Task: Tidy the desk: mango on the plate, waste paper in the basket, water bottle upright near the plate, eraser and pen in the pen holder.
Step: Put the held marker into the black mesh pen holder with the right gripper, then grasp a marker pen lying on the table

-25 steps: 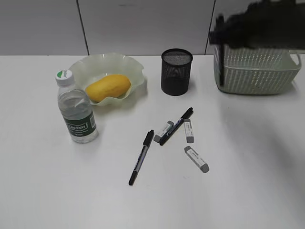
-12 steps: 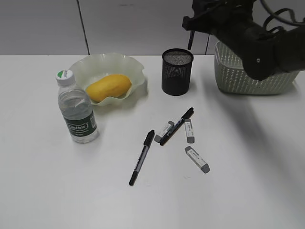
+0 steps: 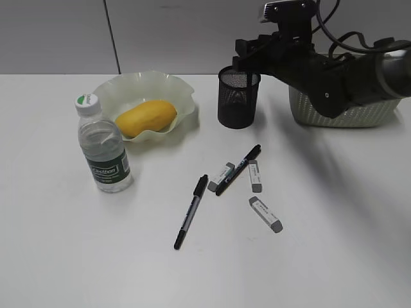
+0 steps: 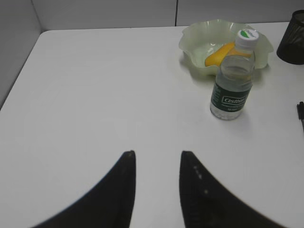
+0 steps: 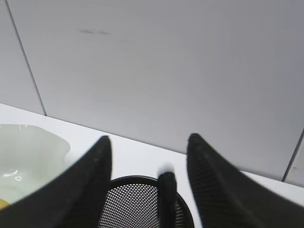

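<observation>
The mango [image 3: 146,118] lies in the wavy pale-green plate [image 3: 173,86]. The water bottle [image 3: 103,147] stands upright beside it. My right gripper [image 3: 247,59] hovers over the black mesh pen holder [image 3: 237,102]. In the right wrist view its jaws [image 5: 149,140] are spread wide, and a black pen [image 5: 167,199] stands between them inside the holder [image 5: 128,204], touching neither finger. Two more pens [image 3: 191,212] [image 3: 237,169] and three erasers [image 3: 221,176] [image 3: 255,176] [image 3: 265,214] lie on the desk. My left gripper [image 4: 156,154] is open and empty over bare desk. The waste paper is out of view.
The green lattice basket [image 3: 347,115] stands at the back right, partly behind my right arm. The left wrist view shows the bottle [image 4: 232,85], the plate [image 4: 194,40] and the holder's edge [image 4: 292,33] far ahead to the right. A grey wall runs behind the desk.
My right arm swung left from the basket to above the pen holder, carrying a pen upright. The pen now stands in the holder with the jaws apart.
</observation>
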